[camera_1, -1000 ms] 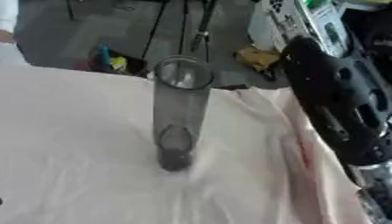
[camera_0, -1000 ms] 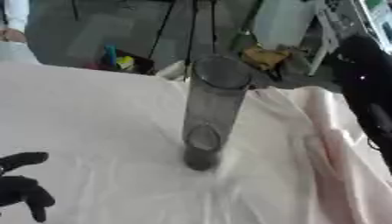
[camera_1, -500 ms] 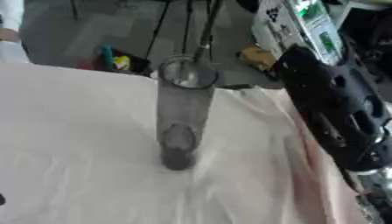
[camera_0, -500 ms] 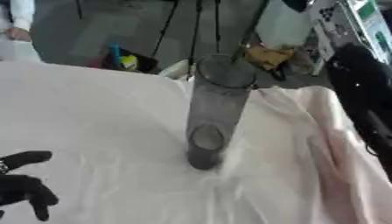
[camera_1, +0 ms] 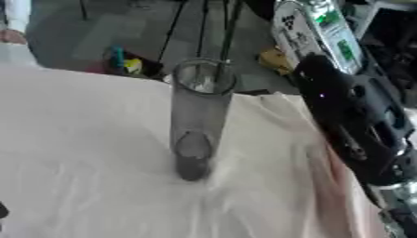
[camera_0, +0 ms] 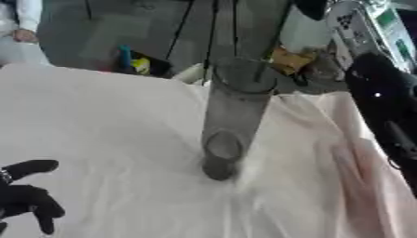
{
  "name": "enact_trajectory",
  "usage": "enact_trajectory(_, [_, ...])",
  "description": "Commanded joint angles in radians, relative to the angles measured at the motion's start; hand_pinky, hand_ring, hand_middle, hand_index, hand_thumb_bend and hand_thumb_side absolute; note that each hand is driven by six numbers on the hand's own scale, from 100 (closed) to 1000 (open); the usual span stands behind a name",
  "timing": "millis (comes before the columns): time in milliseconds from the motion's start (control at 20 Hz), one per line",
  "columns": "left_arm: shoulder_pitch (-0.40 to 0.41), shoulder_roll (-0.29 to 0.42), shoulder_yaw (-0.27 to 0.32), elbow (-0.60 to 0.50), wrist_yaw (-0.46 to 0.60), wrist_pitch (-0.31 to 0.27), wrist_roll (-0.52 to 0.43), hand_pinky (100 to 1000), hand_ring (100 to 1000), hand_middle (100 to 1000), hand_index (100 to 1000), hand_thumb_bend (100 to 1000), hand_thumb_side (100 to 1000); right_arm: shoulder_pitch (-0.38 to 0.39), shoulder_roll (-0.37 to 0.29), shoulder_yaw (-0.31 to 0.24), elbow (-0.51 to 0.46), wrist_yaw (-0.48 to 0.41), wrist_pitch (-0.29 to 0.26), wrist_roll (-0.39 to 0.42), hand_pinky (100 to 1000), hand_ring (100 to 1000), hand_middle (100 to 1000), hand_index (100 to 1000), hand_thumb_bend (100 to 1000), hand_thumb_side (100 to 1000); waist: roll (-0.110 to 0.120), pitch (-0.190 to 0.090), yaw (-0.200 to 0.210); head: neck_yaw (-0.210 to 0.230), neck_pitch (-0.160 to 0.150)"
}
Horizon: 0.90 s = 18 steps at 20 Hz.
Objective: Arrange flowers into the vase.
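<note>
Vase (camera_0: 232, 121) stands upright mid-desk (camera_0: 97, 121), and a green flower stem already stands in it. Left hand (camera_0: 24, 200) idles lower left, fingers relaxed, holding nothing; right hand unseen.

We record the left hand (camera_0: 24, 197) at the lower left corner of the left eye view, black, with its fingers (camera_0: 45, 218) spread and relaxed, holding nothing. One digit points toward the right of the view; another angles downward. In the right eye view only a dark sliver shows at the lower left edge. The right arm (camera_1: 354, 125) enters from the right side (a bulky black forearm) and runs diagonally toward the lower right corner. We cannot see the right hand in either view.
</note>
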Motion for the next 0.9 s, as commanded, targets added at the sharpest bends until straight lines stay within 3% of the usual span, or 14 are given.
enact_trajectory(50, [-0.013,-0.001,-0.004,-0.018,-0.006,0.000,-0.004,410,584,853,764,100,1000,-0.007,-0.020,-0.017,-0.004,0.004,0.008,0.002,100,262,100,100,100,738,-0.007,-0.009,0.004,0.005,0.000])
enact_trajectory(450, [-0.015,-0.004,-0.004,-0.018,-0.014,0.000,-0.006,410,585,854,762,100,1000,-0.001,-0.012,-0.032,0.002,-0.015,0.027,0.006,100,251,100,100,100,743,-0.011,0.001,0.013,0.006,-0.003])
enact_trajectory(800, [-0.016,-0.007,-0.005,-0.018,-0.020,-0.001,-0.011,409,586,856,761,100,1000,0.005,-0.014,-0.047,-0.001,-0.047,-0.002,-0.002,100,244,100,100,100,767,-0.012,0.012,0.018,0.006,-0.009])
enact_trajectory(900, [-0.016,-0.007,-0.006,-0.018,-0.022,-0.002,-0.013,409,586,857,761,100,1000,0.005,-0.014,-0.049,-0.002,-0.057,-0.013,-0.003,100,241,100,100,100,739,-0.013,0.016,0.019,0.005,-0.011])
